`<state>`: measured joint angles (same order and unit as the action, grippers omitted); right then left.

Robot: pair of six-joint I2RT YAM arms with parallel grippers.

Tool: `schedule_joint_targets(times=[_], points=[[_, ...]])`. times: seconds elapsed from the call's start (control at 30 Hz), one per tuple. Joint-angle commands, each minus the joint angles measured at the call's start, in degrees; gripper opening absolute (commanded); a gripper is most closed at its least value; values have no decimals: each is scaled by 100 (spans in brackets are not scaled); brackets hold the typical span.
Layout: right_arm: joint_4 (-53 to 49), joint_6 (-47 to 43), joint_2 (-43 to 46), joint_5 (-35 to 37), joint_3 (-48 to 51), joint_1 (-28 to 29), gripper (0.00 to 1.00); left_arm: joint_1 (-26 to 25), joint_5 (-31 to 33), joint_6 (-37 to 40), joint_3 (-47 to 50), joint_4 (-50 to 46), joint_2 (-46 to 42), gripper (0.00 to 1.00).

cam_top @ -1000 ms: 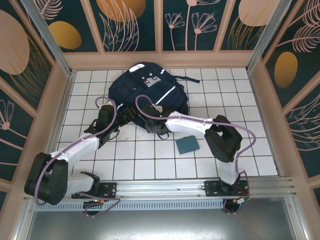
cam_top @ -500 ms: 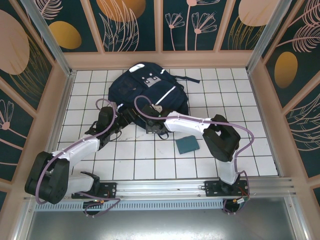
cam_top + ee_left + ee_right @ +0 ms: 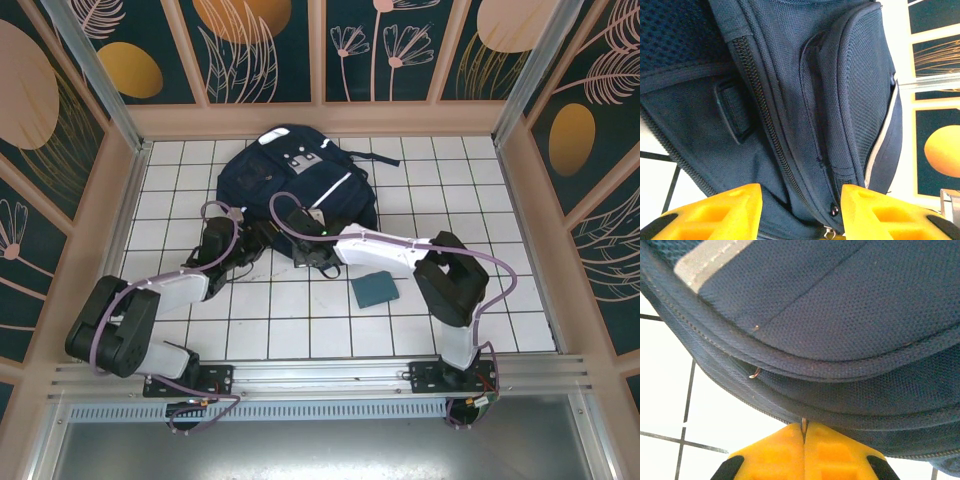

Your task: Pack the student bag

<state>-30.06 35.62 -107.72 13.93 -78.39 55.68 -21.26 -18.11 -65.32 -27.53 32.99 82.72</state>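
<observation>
Top external sat high at the near edge, looking down over the whole tiled table (image 3: 500,290), with the student bag (image 3: 290,175) at far centre. Left wrist cam looked past the left gripper (image 3: 800,212), very close on the bag's zippered side. Right wrist cam looked past the right gripper (image 3: 804,440), close on the bag's edge and the tiles. All three shared the bag's near side.

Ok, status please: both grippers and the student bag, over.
Left gripper open, straddling a zipper seam on the student bag. Right gripper shut on a thin metal tab at its edge. Teal flat item lies apart.
</observation>
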Motion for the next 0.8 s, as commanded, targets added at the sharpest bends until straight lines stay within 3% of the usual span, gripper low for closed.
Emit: schedule_joint_targets(times=[0.0,0.37,0.5,0.6,0.77], points=[[146,-118,251,-75,117,-62,0,-61,-206,-247,-105,513,282,46],[201,-81,339,-82,275,-99,0,-133,-387,-674,-438,1602,1209,43],[229,-72,376,-109,322,-118,0,-133,-316,-661,-487,1519,1313,42],[247,-81,399,-76,324,-144,0,-133,-303,-753,-474,1577,1496,36],[-5,-113,407,298,380,-189,0,-133,-8,-807,-446,1458,1513,17]])
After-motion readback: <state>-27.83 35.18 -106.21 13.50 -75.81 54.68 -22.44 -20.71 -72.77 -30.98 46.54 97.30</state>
